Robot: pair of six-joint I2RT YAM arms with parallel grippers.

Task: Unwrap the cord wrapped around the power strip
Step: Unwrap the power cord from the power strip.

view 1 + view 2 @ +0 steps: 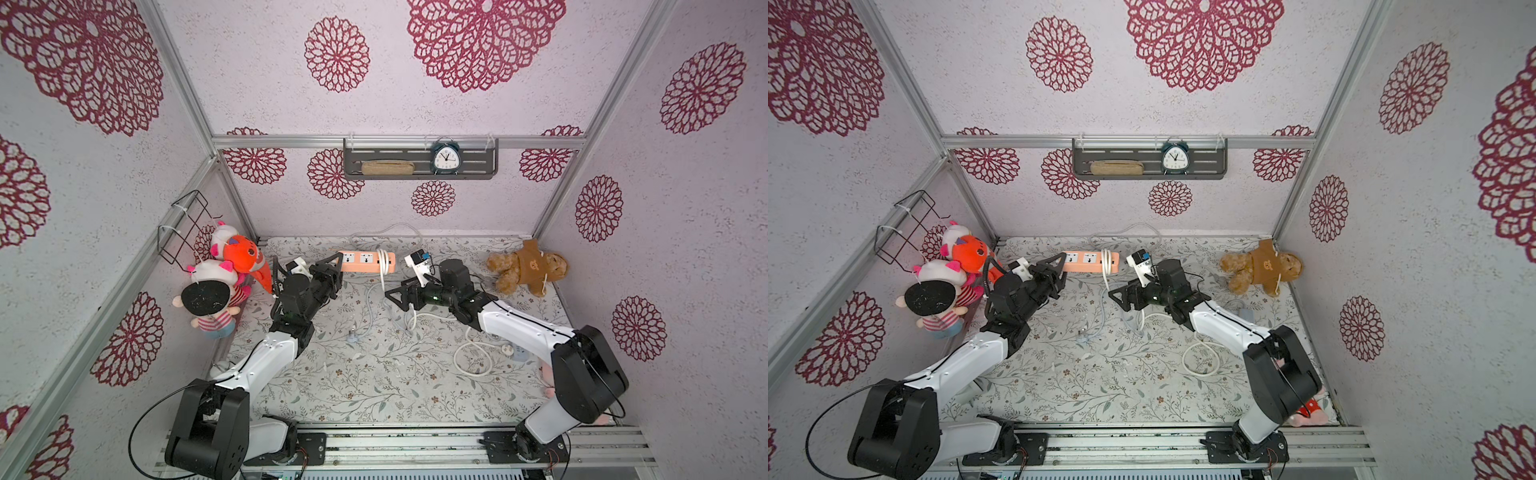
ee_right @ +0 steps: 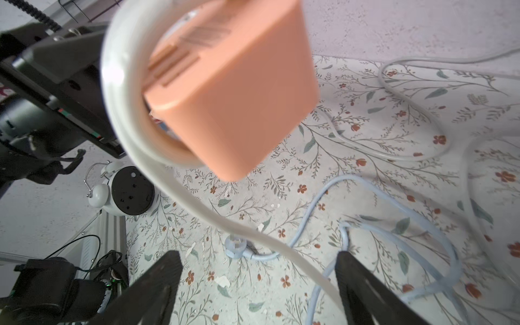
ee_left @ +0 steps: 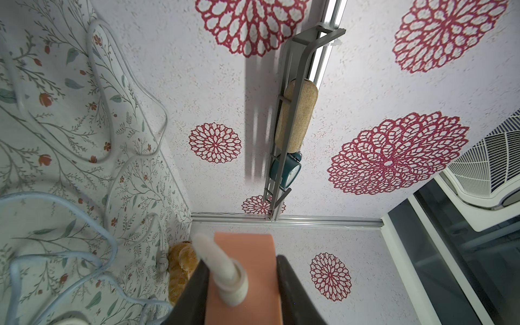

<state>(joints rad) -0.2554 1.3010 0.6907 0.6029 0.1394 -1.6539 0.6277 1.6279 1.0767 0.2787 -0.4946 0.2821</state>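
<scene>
The left fingers (image 3: 292, 294) pinch the orange power strip (image 1: 361, 262) by one end, above the desk (image 1: 374, 382) near its back edge. One white cord (image 1: 385, 266) loop circles its free end. The right fingers (image 2: 157, 287), spread, straddle the hanging cord. They should close there and draw the loop off endwise.

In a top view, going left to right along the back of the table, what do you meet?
Plush toys → left gripper → orange power strip → white cord loop → brown teddy bear.
</scene>
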